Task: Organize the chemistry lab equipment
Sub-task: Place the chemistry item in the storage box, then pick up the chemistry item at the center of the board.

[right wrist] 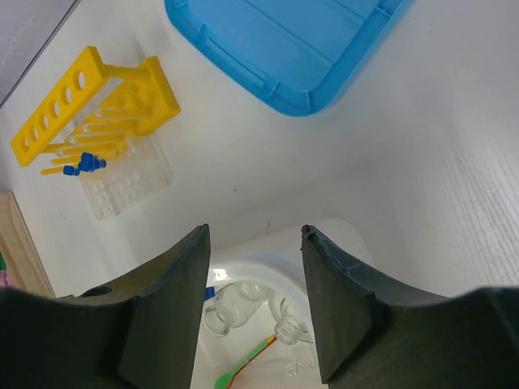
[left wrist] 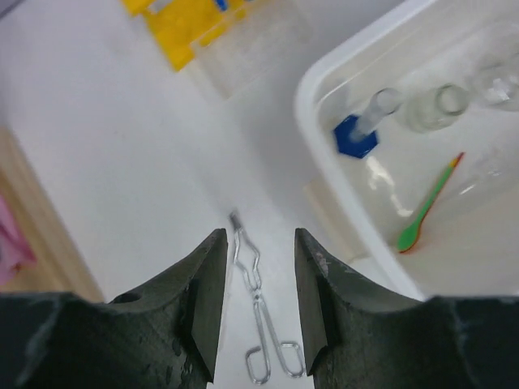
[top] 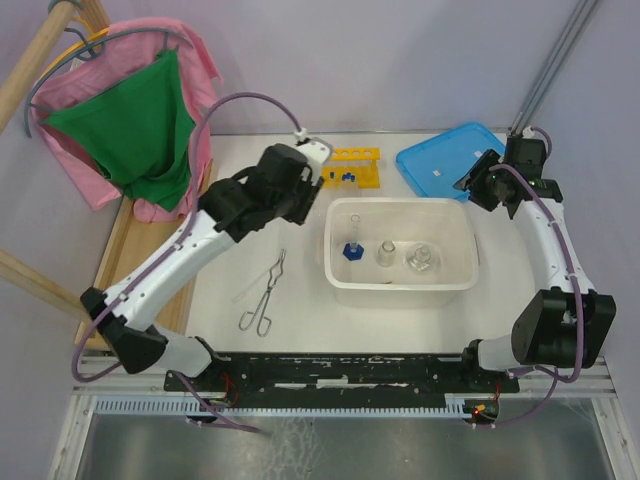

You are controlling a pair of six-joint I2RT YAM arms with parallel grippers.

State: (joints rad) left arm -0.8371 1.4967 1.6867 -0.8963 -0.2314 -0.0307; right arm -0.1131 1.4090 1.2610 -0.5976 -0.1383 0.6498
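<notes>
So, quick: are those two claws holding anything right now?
Left gripper: open, holding nothing.
Right gripper: open, holding nothing.

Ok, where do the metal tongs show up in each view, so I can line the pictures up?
Top external: the metal tongs lie left of the white tub, near the picture's middle.
Left wrist: the tongs are at bottom centre, left of the tub's rim.
Right wrist: not in it.
Shared landmark: the white tub, seen in all three.
</notes>
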